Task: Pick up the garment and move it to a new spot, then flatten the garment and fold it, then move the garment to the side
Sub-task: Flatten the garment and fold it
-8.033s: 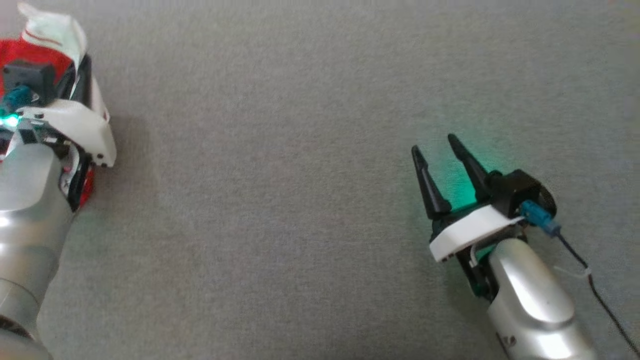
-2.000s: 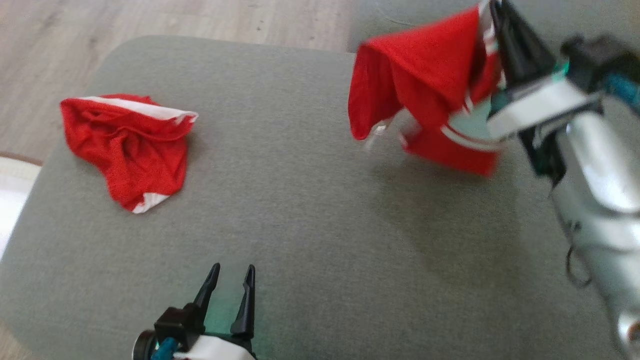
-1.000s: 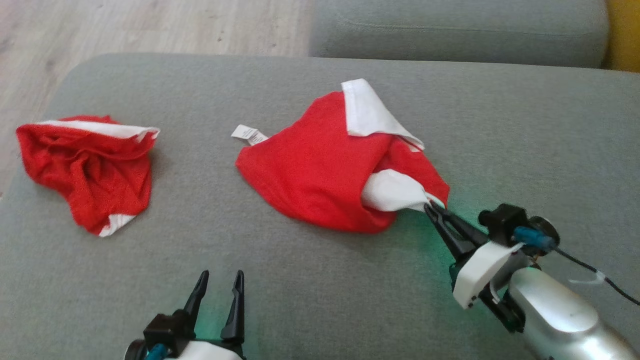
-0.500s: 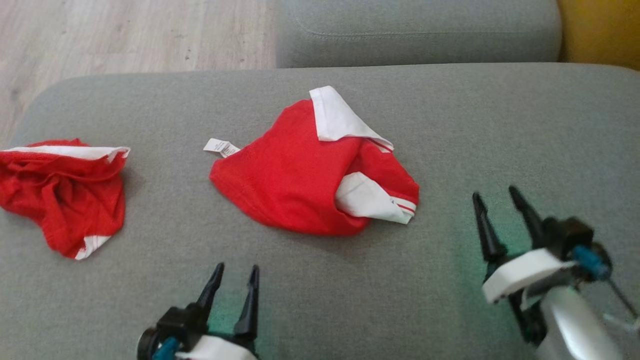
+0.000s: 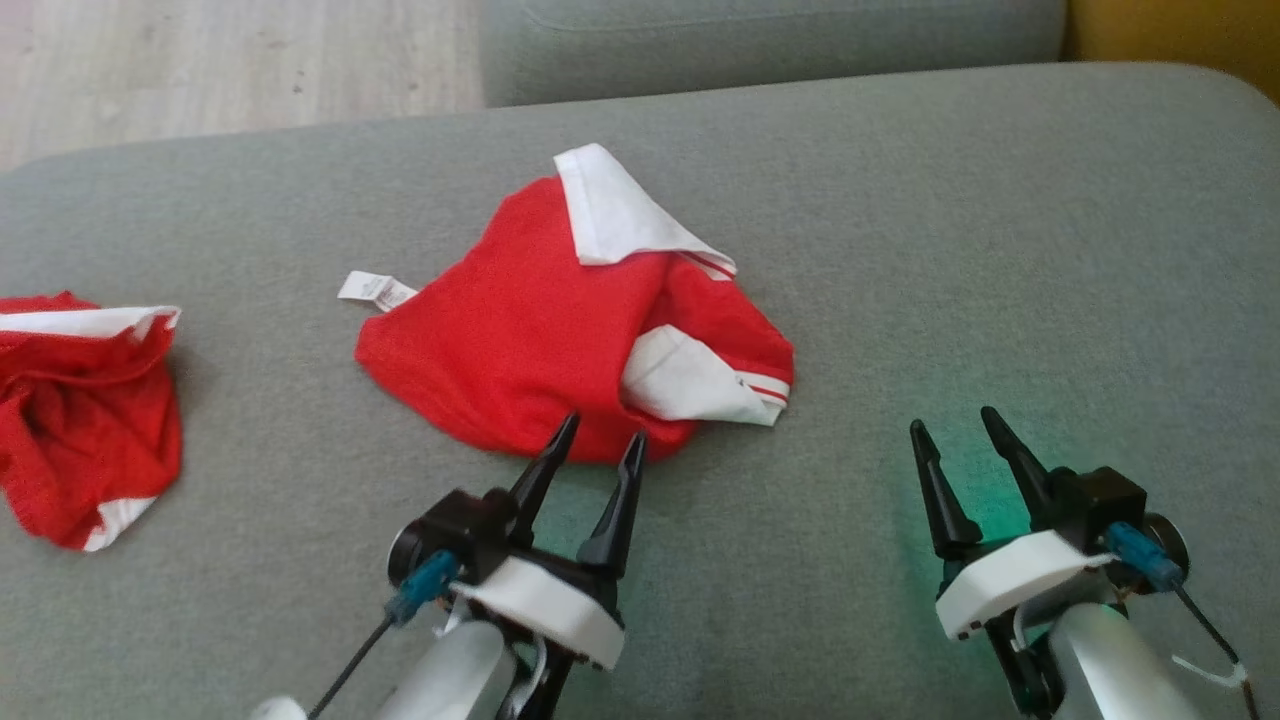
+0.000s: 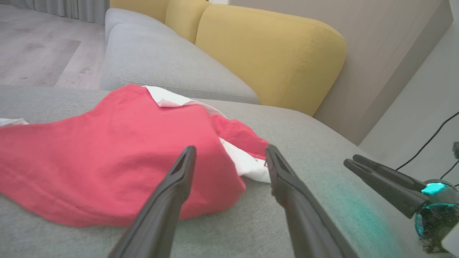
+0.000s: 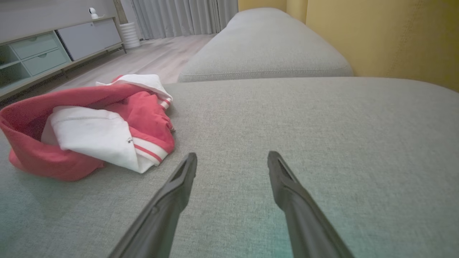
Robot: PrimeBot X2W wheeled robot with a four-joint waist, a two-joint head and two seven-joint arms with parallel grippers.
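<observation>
Since a second ago the right gripper (image 5: pixel 951 418) has let go of the white corner it was pinching and drawn back to the near right, while the left gripper (image 5: pixel 605 428) has come forward from the near edge towards the cloth. Nearest of all, the left gripper stands with its two dark fingers spread and nothing between them, its tips at the near edge of the garment (image 5: pixel 500 340); whether they touch the fabric cannot be told. To its right and well apart from the cloth, the right gripper hangs over bare grey sofa cushion (image 5: pixel 1000 250), its fingers likewise spread and empty, a green glow on the fabric beneath it. Just beyond the left gripper the garment lies loose in the middle of the cushion, a rumpled red heap with one white panel edged in red stripes turned out on its near right side and another white flap folded over at its far edge. A small white label (image 5: pixel 372 290) sticks out from its left side. Further left, near the cushion's edge, lies a second red garment (image 5: pixel 80 430) with white trim, crumpled. Beyond the cushion are a wooden floor (image 5: pixel 200 50) at far left, another grey cushion (image 5: pixel 750 40) behind, and a yellow backrest (image 5: pixel 1170 30) at far right.
</observation>
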